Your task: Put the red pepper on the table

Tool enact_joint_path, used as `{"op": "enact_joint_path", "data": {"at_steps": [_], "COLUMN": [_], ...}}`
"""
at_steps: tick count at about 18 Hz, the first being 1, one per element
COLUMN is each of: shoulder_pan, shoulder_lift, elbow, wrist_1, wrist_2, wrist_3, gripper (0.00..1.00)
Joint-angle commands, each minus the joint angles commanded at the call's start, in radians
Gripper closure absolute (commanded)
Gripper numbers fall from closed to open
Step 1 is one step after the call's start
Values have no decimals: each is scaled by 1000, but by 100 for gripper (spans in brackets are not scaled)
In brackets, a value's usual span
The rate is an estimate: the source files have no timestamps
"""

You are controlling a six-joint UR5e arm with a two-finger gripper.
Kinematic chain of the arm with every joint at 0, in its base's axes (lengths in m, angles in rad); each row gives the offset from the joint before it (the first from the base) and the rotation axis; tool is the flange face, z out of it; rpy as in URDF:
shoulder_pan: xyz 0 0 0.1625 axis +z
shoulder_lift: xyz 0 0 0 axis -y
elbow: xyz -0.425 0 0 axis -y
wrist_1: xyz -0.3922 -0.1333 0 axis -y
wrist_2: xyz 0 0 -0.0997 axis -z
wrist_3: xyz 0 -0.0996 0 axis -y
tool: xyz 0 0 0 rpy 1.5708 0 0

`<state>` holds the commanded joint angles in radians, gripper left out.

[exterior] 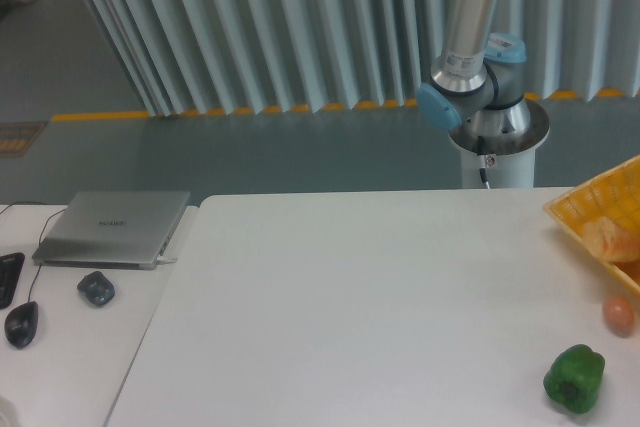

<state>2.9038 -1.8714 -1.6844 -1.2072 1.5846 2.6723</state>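
No red pepper on the worktop (380,297) beside the green pepper (574,378) yet (fingers out of view, can't tell).

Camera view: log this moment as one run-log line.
red pepper: not in view | gripper: out of frame | table: holds green pepper, small orange fruit, yellow basket

The robot arm (470,32) has a silver metal tube with light blue caps at its joints. It stands on a round white pedestal (497,152), where a thin black cable with a red mark hangs.
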Motion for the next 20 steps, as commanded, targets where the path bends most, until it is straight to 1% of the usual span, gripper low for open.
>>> {"op": "enact_joint_path", "data": {"at_steps": [3, 4, 7, 15, 20], "shoulder_pan": [2, 5, 3, 2, 8], "shoulder_lift": [0, 0, 3, 0, -6], "elbow": [14, 18, 22, -23, -26], "wrist_1": [-3, -12, -31, -17, -15], "wrist_2": [11, 17, 64, 63, 63], "wrist_3": [15, 41, 67, 60, 66], "gripper": [0, 2, 0, 0, 0]}}
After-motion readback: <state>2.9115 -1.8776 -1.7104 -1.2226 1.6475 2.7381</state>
